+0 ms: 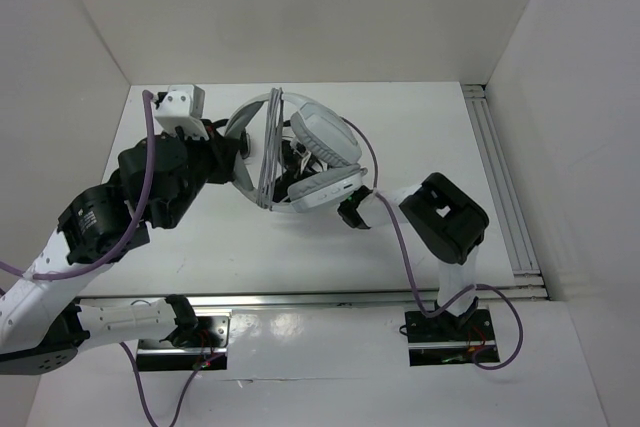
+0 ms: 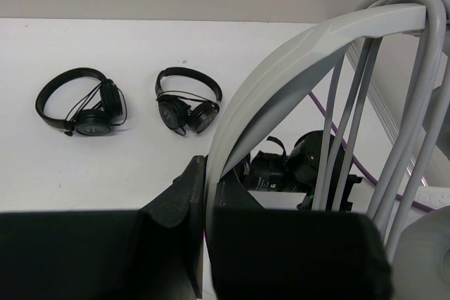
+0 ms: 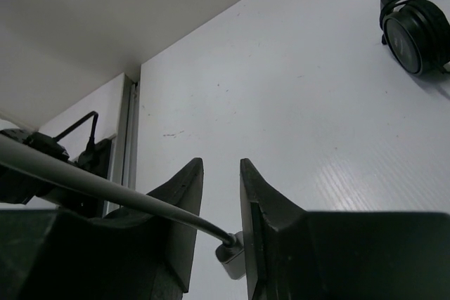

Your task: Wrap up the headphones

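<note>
the headphones (image 1: 320, 147) hang tilted above the middle of the white table (image 1: 430, 127), held up by their wide headband (image 2: 281, 68). the left gripper (image 1: 236, 155) is clamped tight on that band, with several turns of the thin grey cable (image 3: 105, 189) running across it. the right gripper (image 3: 221, 165) sits well below the headphones with its jaws a little apart; the cable's plug (image 3: 230, 256) lies between them against one finger. black headphones (image 2: 81, 101) and a second black pair (image 2: 188, 100) lie on the table well apart from the grey set.
</note>
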Available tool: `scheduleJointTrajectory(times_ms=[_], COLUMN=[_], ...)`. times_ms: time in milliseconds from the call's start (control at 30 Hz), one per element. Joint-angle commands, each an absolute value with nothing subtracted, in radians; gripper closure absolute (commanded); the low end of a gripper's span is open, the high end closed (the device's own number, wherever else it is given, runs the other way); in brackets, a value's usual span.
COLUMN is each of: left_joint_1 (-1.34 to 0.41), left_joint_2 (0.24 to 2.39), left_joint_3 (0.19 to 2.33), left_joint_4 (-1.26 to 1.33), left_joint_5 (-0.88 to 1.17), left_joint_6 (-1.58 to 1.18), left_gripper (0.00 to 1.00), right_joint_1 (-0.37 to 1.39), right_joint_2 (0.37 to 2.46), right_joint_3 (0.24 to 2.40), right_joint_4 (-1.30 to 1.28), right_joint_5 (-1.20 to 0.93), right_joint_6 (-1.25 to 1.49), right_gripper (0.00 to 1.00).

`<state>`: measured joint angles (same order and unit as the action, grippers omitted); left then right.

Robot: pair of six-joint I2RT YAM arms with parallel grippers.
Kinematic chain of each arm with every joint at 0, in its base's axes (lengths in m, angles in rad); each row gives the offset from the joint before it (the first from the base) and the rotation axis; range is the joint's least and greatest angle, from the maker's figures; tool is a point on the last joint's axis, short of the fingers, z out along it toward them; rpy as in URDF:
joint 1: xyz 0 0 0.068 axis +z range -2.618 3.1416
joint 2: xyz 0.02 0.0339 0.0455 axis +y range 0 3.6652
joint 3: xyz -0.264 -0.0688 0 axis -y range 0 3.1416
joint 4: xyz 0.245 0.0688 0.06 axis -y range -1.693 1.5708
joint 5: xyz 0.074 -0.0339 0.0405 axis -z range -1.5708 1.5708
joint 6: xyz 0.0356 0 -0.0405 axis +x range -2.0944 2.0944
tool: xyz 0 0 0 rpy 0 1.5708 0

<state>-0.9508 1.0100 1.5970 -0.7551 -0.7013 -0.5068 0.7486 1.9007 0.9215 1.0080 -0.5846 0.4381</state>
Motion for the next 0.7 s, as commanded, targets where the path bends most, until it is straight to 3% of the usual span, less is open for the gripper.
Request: scheduleJointTrajectory(times_ms=[0,400,467,667], left_joint_1=[-0.954,-0.954,-0.954,-0.954], left_joint_2=[0.98,0.989,0.989,0.999], left_joint_3=[1.629,1.629,1.629,1.638], left_joint_4=[-0.601,-0.601,-0.601,-0.592], left_joint_5=[-0.736,-0.79,-0.799,-0.799], left_joint_6=[-0.591,-0.609,-0.609,-0.618], left_gripper=[1.0,1.0,1.0,1.0], right_joint_1=[0.764,0.792,0.802,0.821], right_joint_2=[1.916,1.954,1.965,1.974], right_joint_3=[0.902,0.893,0.893,0.893], right_joint_4=[1.086,1.089,1.089,1.101], right_joint_5=[-0.584,-0.604,-0.604,-0.586], right_joint_6=[0.442,0.442,0.442,0.431], right_gripper=[0.65,0.59,0.54,0.56])
